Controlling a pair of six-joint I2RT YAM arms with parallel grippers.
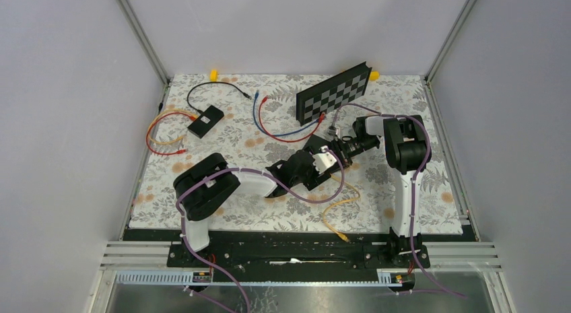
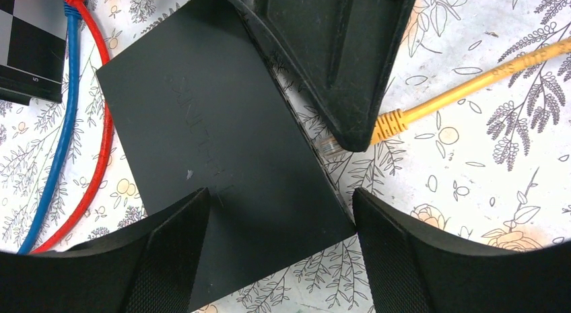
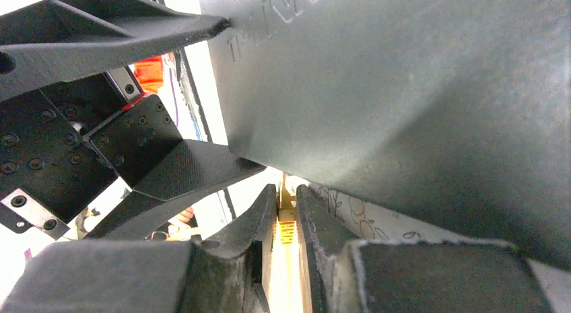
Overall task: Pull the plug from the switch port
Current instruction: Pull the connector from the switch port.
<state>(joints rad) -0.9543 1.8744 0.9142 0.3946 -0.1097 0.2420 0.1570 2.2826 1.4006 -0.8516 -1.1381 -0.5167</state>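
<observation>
Right wrist view: right gripper [image 3: 286,198] is clamped on the yellow plug [image 3: 286,233], with the boot pinched between both fingers and no visible gap.

The switch [image 3: 404,104] sits immediately above and ahead of the fingertips, filling most of that frame.

Left wrist view: the plug's clear tip sits right at the switch's side edge, just under the right gripper's finger. I can't tell whether it's still seated in the port or just touching the face. Most of the clear body is exposed, so my read is that it's largely out.

The left gripper [image 2: 279,205] straddles the switch near one corner, with its fingers still wide open. It looks ready for a bracing grip on the box.

The yellow cable [image 2: 485,74] runs away from the plug across the floral tablecloth [image 2: 471,192]. The red cable [image 2: 101,124] and blue cable [image 2: 64,124] lie on the far side of the switch, beside the checkerboard [image 2: 27,44].

Status:
- Done: grasp on the plug.
- Left: draw the plug clear of the port and confirm separation.
- Risk: the latch tab could still be caught, and the switch could then drag along with the pull.
</observation>
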